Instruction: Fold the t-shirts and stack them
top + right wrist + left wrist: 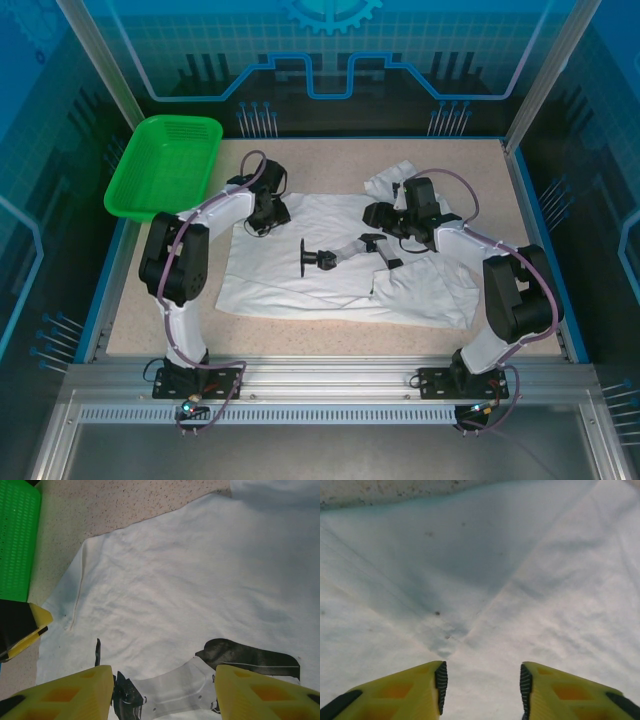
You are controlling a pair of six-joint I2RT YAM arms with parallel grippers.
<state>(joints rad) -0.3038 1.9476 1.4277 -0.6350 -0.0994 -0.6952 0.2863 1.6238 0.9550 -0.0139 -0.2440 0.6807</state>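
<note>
A white t-shirt [300, 285] lies spread flat mid-table, its black print [335, 255] facing up. Low over its far left corner, my left gripper [263, 222] is open, and in the left wrist view it [482, 680] has only cloth [545, 595] with a diagonal folded edge beneath it and nothing between the fingers. My right gripper [378, 216] hovers open over the shirt's far middle, and in the right wrist view it [164, 690] straddles the print [250, 657] from above without holding anything. One of its sleeves [386, 182] lies bunched behind the right arm.
The green mesh basket [165, 165] sits at the far left corner, partly off the table, and its wall [17, 540] appears in the right wrist view. Speckled tabletop [330, 160] is bare behind the shirt. Low rails edge the table.
</note>
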